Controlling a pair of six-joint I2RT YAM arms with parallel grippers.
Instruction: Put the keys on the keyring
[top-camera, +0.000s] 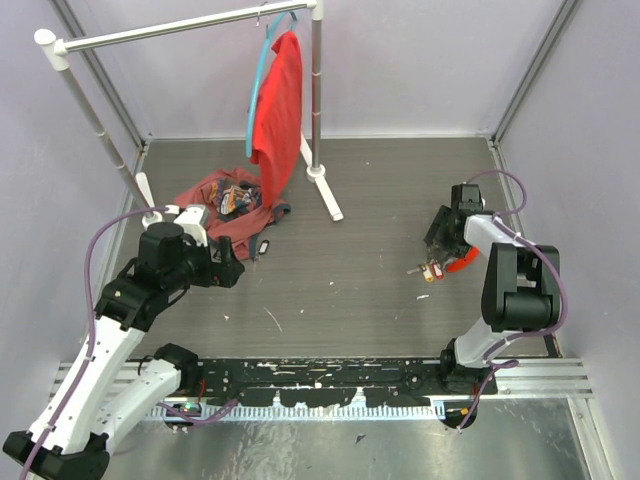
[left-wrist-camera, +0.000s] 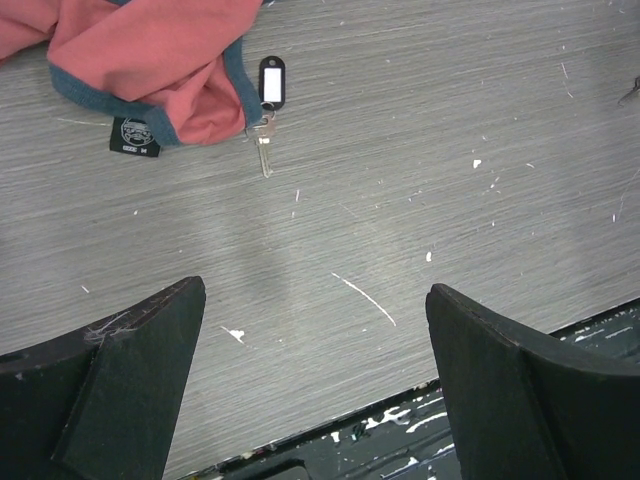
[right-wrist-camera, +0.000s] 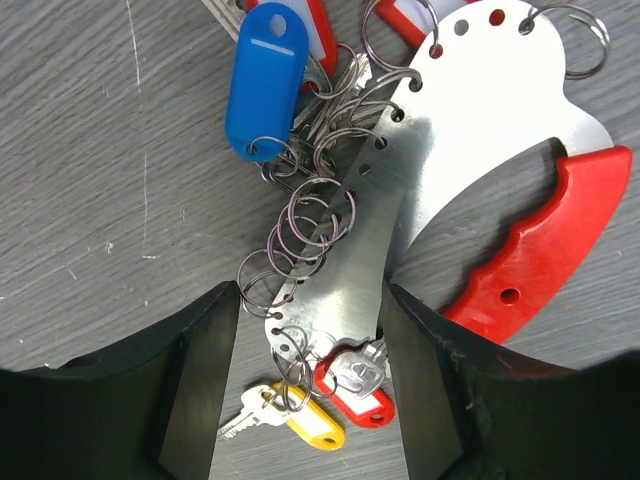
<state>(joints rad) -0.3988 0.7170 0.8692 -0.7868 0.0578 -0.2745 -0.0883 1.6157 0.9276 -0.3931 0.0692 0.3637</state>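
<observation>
While your left gripper (left-wrist-camera: 315, 290) hangs over bare table (left-wrist-camera: 480, 120) with both fingers spread wide and nothing between them, your right gripper (right-wrist-camera: 310, 330) is down on the keyring (right-wrist-camera: 470, 110), a steel crescent plate with a red grip (right-wrist-camera: 540, 240). Its jaws straddle the plate's narrow end. The right finger (right-wrist-camera: 440, 390) is against the steel edge and the left finger (right-wrist-camera: 190, 380) is just beside a row of wire rings (right-wrist-camera: 300, 230). They look partly closed, but you can't tell from this angle whether they actually clamp the plate.

The keys (top-camera: 430, 270) sit in that same heap. A blue tag (right-wrist-camera: 265, 80) lies at the far end; a red tag (right-wrist-camera: 355, 385) and a yellow-tagged silver key (right-wrist-camera: 262, 412) lie by the fingertips, hooked on rings through the plate's holes.

In the top view the heap lies near the right wall (top-camera: 590, 200), so room is tight there. Open table runs leftward between the arms.

On the left, a black-tagged key (left-wrist-camera: 271, 80) lies flat against the hem of the red garment (left-wrist-camera: 150, 50), well ahead of the fingers. A black rail (left-wrist-camera: 400, 450) marks the near edge just below them. The rack foot (top-camera: 330, 200) stands well behind, apart from both.
</observation>
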